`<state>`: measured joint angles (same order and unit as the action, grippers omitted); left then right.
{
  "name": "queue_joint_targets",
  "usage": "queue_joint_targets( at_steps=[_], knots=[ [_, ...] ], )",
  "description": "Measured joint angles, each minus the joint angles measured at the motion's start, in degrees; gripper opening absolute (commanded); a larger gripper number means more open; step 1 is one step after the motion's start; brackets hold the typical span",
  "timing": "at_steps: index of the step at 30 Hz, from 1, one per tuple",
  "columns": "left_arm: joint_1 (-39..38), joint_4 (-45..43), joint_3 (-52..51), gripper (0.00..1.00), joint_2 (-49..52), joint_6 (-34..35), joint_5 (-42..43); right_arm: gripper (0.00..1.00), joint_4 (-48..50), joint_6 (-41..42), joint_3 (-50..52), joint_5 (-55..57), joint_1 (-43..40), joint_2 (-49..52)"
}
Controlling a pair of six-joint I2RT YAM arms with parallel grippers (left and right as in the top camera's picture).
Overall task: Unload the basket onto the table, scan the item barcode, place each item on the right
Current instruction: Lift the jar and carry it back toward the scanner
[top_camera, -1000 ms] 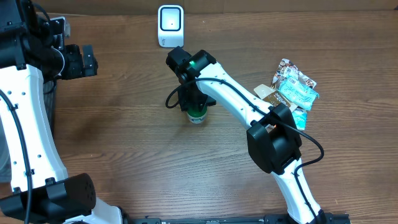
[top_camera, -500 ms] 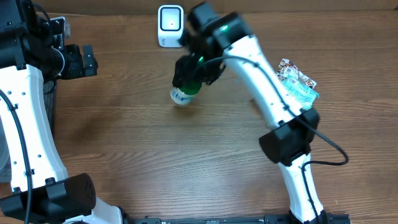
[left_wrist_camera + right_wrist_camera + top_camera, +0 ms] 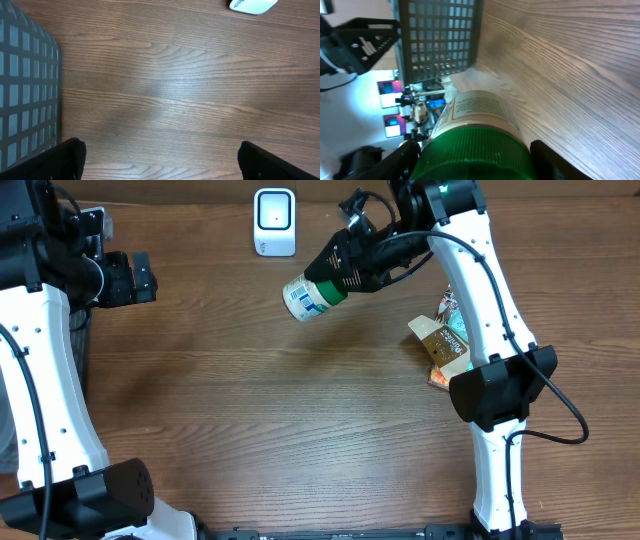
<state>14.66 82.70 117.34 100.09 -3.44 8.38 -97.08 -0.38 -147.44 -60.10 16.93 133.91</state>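
Note:
The item is a bottle with a white label and a green cap. It hangs tilted on its side above the table, its base pointing left. My right gripper is shut on the cap. The right wrist view shows the cap filling the gap between both fingers, with the label beyond. The white scanner stands at the back, just left of and behind the bottle. No barcode is readable. My left gripper waits open far left, holding nothing.
Snack packets lie at the right, partly behind the right arm. A dark mesh basket stands at the table's left edge, also seen in the right wrist view. The scanner's corner shows in the left wrist view.
The right arm lifted the bottle off the table's middle and swung it up and back toward the scanner, tipping it from upright to sideways. The left arm stayed still.

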Motion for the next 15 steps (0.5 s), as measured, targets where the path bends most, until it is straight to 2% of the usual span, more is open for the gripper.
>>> queue_joint_targets(
  at_steps=[15],
  knots=[
    [0.0,0.0,0.0,0.99,0.0,0.0,0.0,0.39,0.0,-0.9,0.0,-3.0,-1.6,-0.4]
  ],
)
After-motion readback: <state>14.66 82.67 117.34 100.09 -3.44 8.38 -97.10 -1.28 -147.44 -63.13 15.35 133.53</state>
